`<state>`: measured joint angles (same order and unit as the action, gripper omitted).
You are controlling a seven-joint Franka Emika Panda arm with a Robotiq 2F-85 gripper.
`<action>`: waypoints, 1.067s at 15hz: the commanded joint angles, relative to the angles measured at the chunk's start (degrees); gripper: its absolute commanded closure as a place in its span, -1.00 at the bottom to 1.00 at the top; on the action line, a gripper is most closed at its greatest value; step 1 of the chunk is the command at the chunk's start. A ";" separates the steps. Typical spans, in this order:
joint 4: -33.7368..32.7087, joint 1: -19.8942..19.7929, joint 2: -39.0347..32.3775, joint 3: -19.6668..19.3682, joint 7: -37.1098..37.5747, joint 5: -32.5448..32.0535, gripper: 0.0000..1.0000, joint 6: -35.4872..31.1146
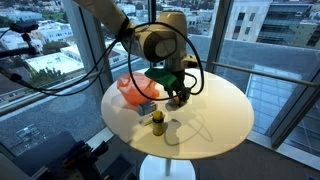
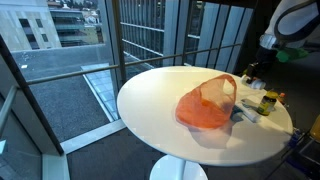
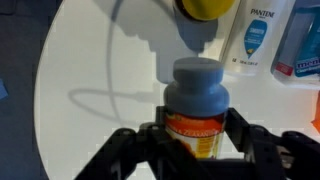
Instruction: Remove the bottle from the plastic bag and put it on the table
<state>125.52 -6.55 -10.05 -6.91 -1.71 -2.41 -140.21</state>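
Wrist view | fingers [image 3: 130,148] clamp bottle [image 3: 196,125] | blue cap [image 3: 196,82] points toward yellow lid [image 3: 205,8]

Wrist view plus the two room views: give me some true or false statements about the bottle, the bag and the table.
1. The bottle in the gripper has a blue cap. True.
2. The bottle sits inside the bag. False: it is outside the bag, over the bare table.
3. A white shampoo bottle labelled Pantene is close by. True.
4. The bag is green. False: it is orange.
5. The table is square. False: it is round.
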 commanded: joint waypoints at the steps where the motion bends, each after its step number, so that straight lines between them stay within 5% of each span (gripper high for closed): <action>1: 0.51 -0.70 -1.22 -0.32 0.29 0.50 0.28 -1.82; 16: 1.57 -0.72 -7.99 0.02 -0.22 0.50 0.28 -6.76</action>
<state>126.75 -6.98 -17.99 -7.24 -1.71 -2.47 -146.43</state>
